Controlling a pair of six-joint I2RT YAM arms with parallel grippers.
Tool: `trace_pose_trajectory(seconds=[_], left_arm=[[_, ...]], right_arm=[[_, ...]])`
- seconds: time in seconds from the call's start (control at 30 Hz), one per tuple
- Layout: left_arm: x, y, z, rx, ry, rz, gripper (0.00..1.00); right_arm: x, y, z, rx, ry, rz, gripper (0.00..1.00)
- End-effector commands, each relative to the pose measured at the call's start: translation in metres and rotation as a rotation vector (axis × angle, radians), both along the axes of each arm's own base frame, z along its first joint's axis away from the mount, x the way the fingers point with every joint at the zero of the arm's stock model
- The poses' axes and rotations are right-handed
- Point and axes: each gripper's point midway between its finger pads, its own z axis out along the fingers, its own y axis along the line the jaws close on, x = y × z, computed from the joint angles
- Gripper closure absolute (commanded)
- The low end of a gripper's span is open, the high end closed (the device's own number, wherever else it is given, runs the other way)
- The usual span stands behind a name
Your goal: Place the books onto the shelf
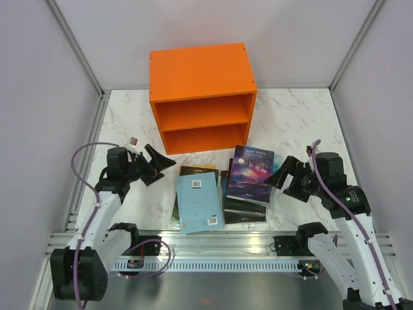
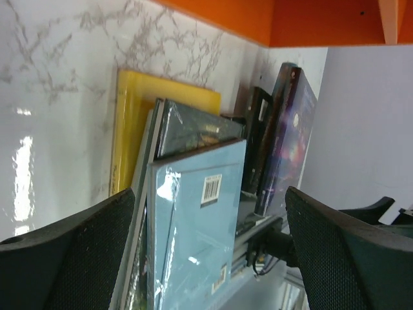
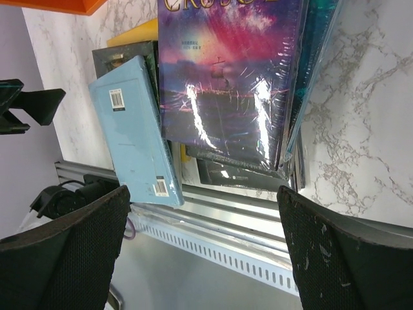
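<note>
A: Orange wooden box shelf [image 1: 203,97] from above: where does it stand?
B: At the back of the white marbled table [image 1: 290,123], its two front compartments facing the arms. The books [image 1: 235,206] lie flat in an overlapping heap just in front of it, with a light blue paperback [image 1: 200,201] on the left and a purple-blue galaxy paperback [image 1: 250,173] on the right.
A: And the grippers?
B: The left gripper [image 1: 162,166] sits left of the heap and the right gripper [image 1: 277,175] right of it. Both are spread wide and hold nothing.
A: Left wrist view?
B: Its black fingers [image 2: 71,252] stand far apart. The light blue cover shows between them, and a yellow book [image 2: 139,110] lies at the bottom of the pile.
A: Right wrist?
B: Likewise wide, framing the galaxy cover. A teal book [image 3: 317,58] peeks out from under it.
</note>
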Motion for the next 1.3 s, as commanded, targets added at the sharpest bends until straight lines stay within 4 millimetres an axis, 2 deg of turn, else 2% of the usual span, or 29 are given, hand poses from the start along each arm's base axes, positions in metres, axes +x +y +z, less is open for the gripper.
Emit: trace_pose_trajectory(seconds=[0.0,0.1,0.23,0.37,0.5,0.6,0.63,0.7,0.73,0.8,0.83,0.93,1.0,1.1,1.27], left_arm=[[-0.025,-0.012,0.007,-0.112,0.097,-0.028,0.0],[-0.038,-0.004,0.011,-0.047,0.068,-0.014,0.0],[-0.049,-0.006,0.007,-0.048,0.068,-0.038,0.0],[-0.055,-0.008,-0.004,-0.05,0.093,-0.048,0.0],[-0.057,-0.011,-0.012,-0.047,0.111,-0.068,0.0],[-0.057,-0.011,-0.017,-0.043,0.129,-0.075,0.0],[-0.056,-0.012,-0.017,-0.042,0.13,-0.078,0.0],[-0.054,-0.012,-0.019,-0.035,0.14,-0.087,0.0],[-0.053,-0.012,-0.02,-0.035,0.145,-0.091,0.0],[-0.051,-0.013,-0.02,-0.029,0.153,-0.104,0.0],[-0.05,-0.013,-0.019,-0.029,0.151,-0.108,0.0],[-0.047,-0.014,-0.018,-0.029,0.155,-0.13,0.0],[-0.046,-0.016,-0.015,-0.032,0.149,-0.148,0.0],[-0.047,-0.02,-0.011,-0.049,0.152,-0.175,0.0],[-0.051,-0.025,-0.012,-0.078,0.174,-0.216,0.0]], right_arm=[[-0.008,0.003,-0.003,-0.004,-0.006,0.056,0.02],[-0.012,0.01,0.002,0.03,-0.017,0.098,0.02],[-0.008,0.03,0.005,0.141,-0.036,0.174,0.02],[-0.004,0.05,0.005,0.246,-0.023,0.219,0.07],[0.0,0.069,0.004,0.259,-0.016,0.27,0.07],[0.001,0.092,-0.003,0.242,-0.008,0.294,0.09],[-0.001,0.106,-0.009,0.219,-0.018,0.322,0.1],[-0.005,0.119,-0.019,0.193,0.003,0.317,0.1],[-0.011,0.129,-0.033,0.154,0.011,0.333,0.11],[-0.022,0.137,-0.054,0.137,0.063,0.333,0.11],[-0.027,0.148,-0.06,0.148,0.063,0.36,0.1],[-0.041,0.161,-0.08,0.157,0.094,0.389,0.1],[-0.042,0.164,-0.096,0.137,0.104,0.374,0.11],[-0.043,0.171,-0.108,0.181,0.09,0.357,0.1],[-0.043,0.188,-0.113,0.288,0.077,0.315,0.1]])
